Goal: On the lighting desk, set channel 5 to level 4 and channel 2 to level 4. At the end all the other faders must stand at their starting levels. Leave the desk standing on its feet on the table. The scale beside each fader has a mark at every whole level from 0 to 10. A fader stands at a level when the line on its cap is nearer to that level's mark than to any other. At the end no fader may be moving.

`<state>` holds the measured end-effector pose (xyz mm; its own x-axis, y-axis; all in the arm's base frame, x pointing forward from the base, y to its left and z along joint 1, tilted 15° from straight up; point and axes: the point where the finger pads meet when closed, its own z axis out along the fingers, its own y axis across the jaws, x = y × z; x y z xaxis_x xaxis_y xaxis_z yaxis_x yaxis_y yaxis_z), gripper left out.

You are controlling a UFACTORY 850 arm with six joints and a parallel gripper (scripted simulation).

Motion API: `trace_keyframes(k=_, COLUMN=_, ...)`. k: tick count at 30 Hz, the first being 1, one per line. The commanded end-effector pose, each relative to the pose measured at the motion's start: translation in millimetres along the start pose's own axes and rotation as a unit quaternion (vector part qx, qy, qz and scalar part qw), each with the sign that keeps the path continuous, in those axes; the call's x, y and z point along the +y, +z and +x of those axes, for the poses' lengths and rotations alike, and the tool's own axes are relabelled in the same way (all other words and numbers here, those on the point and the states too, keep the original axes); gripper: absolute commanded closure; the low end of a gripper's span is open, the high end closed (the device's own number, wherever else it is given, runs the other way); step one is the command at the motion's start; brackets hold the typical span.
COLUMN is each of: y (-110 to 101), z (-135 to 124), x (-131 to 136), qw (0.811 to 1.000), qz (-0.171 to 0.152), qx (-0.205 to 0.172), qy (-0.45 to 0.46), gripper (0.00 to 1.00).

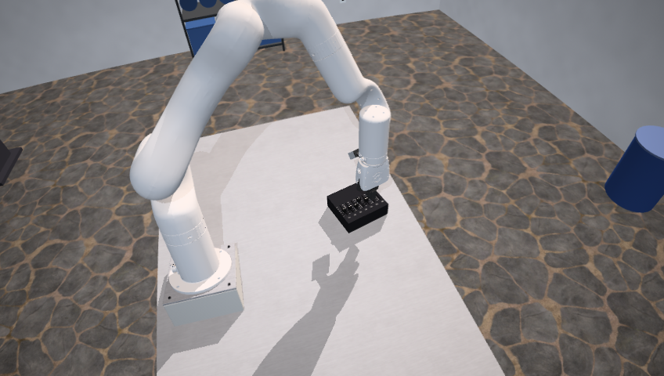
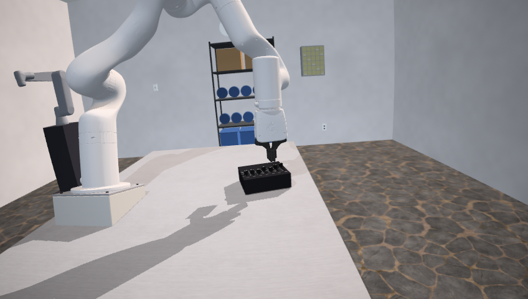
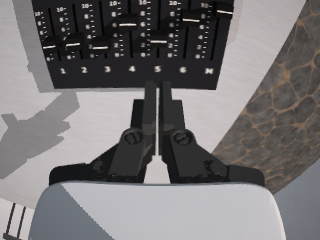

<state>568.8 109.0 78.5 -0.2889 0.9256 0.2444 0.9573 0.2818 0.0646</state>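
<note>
The black lighting desk (image 1: pixel 368 218) (image 2: pixel 264 183) stands flat on the white table (image 1: pixel 288 153) near its right edge. In the wrist view its fader caps show with white lines. The caps of channel 1 (image 3: pixel 48 46), channel 2 (image 3: pixel 72 44) and channel 3 (image 3: pixel 100 47) sit low. Channel 4 (image 3: pixel 127 24) and channel 6 (image 3: pixel 190 20) sit high, and the last fader (image 3: pixel 223 8) sits highest. Channel 5 (image 3: pixel 159 42) sits a little below mid-scale. My gripper (image 1: pixel 368 189) (image 2: pixel 272 158) (image 3: pixel 157 97) is shut and empty. It points straight down just above the desk, with its tips by the near end of channel 5's slot.
The table's right edge (image 1: pixel 419 218) runs close beside the desk. The arm's base (image 1: pixel 200 288) (image 2: pixel 96 207) stands on the table's left part. A blue barrel (image 1: pixel 638 170) stands on the floor at right. A shelf rack (image 2: pixel 233 92) stands behind the table.
</note>
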Motion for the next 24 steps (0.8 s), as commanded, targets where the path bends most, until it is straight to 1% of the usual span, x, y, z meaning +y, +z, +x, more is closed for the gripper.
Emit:
trace_keyframes(k=1, y=-1.1, z=-0.1, x=1.0, qw=1.000, qz=-0.001, qx=0.000, qy=0.000, gripper=1.00)
trace_keyframes(k=4, y=-1.1, z=-0.1, x=1.0, qw=1.000, qz=-0.001, qx=0.000, qy=0.000, gripper=1.00)
trace_keyframes(k=5, y=-1.1, z=-0.1, x=1.0, qw=1.000, qz=-0.001, qx=0.000, qy=0.000, gripper=0.00)
trace_keyframes(k=14, y=-10.3, z=-0.1, x=1.0, qw=1.000, qz=-0.001, qx=0.000, qy=0.000, gripper=0.00)
trace_keyframes(k=18, y=-25.2, z=-0.1, x=0.9, qw=1.000, qz=-0.001, qx=0.000, qy=0.000, gripper=0.00)
trace_keyframes(k=24, y=-54.2, z=-0.1, x=0.9, qw=1.000, qz=-0.001, qx=0.000, qy=0.000, gripper=0.00)
